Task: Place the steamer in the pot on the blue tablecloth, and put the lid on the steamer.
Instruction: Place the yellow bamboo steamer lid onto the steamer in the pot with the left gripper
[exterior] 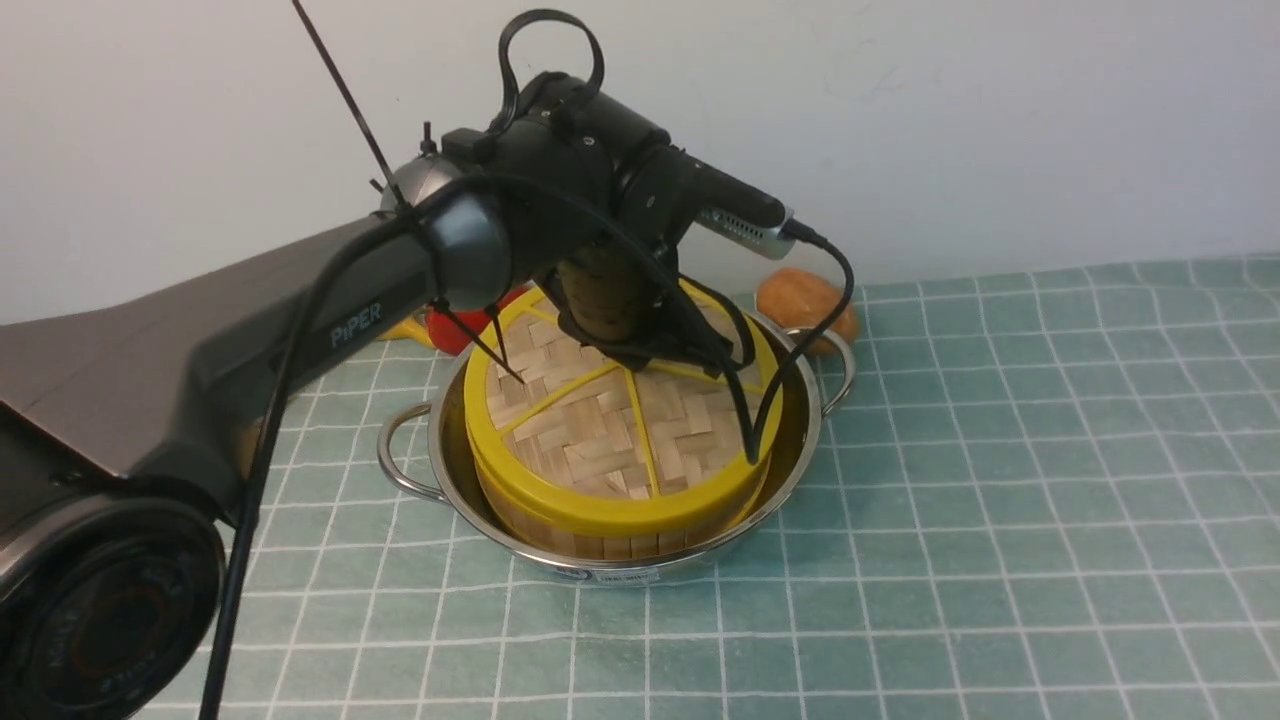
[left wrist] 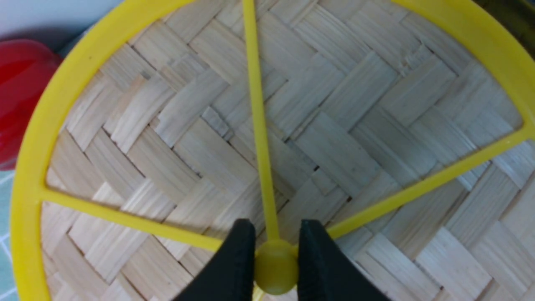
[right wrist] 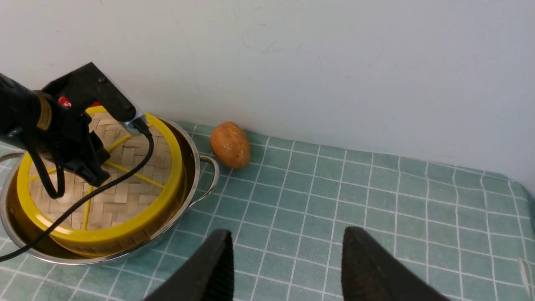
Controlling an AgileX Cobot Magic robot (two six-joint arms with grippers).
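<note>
From the front, your left arm reaches over the pot [exterior: 812, 420], which stands on the blue tablecloth [exterior: 1000, 500]. The steamer [exterior: 600, 545] sits inside the pot, and the lid [exterior: 590, 440] lies on top of it. Your left gripper [exterior: 640, 358] points down at the middle of the lid, but the wrist hides its fingers here. A red thing [exterior: 460, 330] and a brown lump [exterior: 800, 300] lie behind the pot, near the wall [exterior: 1000, 120].

From the left wrist, you see both black fingers [left wrist: 238, 259] pressed against the yellow knob [left wrist: 276, 267] at the lid's centre, one on each side. The gripper is clamped on that knob, and the woven face and yellow spokes fill most of the picture.

From the right wrist, your right gripper [right wrist: 288, 236] hangs over bare cloth with its fingers partly open and nothing between them. It is well apart from the pot, which lies off to one side with the lid on the steamer and the left arm above it. You cannot tell from here whether the lid sits quite level.
</note>
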